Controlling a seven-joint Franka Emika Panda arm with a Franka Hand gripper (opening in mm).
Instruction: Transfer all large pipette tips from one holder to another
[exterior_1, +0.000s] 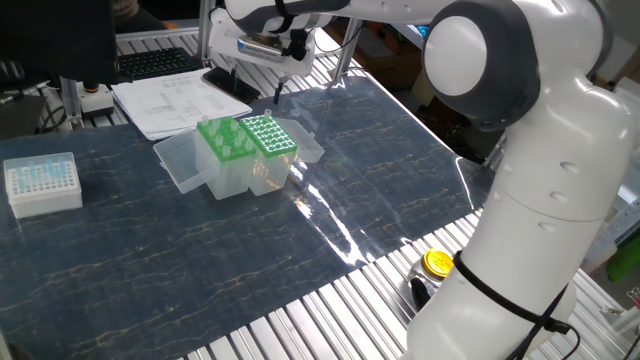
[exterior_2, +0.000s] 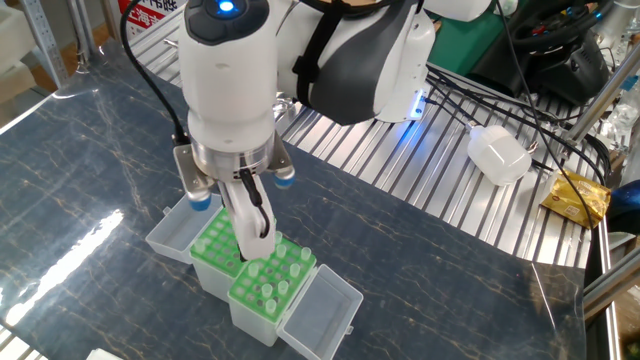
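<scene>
The pincer (exterior_2: 254, 238) is held above two green racks (exterior_2: 262, 277) standing side by side on the tabletop (exterior_2: 80, 170); it is open, with nothing between its fingers; large tips (exterior_2: 283, 288) are seated upright in the nearer rack.

A small white box (exterior_1: 42, 184) holding short bluish tips is placed near the left edge of the dark marbled desk (exterior_1: 200, 250). White printed paper sheets (exterior_1: 170, 103) are laid at the rear. A yellow round cap (exterior_1: 437, 263) is located on the ribbed metal surface (exterior_1: 340, 310). A white plastic adapter (exterior_2: 499, 155) and a crumpled gold foil packet (exterior_2: 577, 199) are seen in the other fixed view.
</scene>
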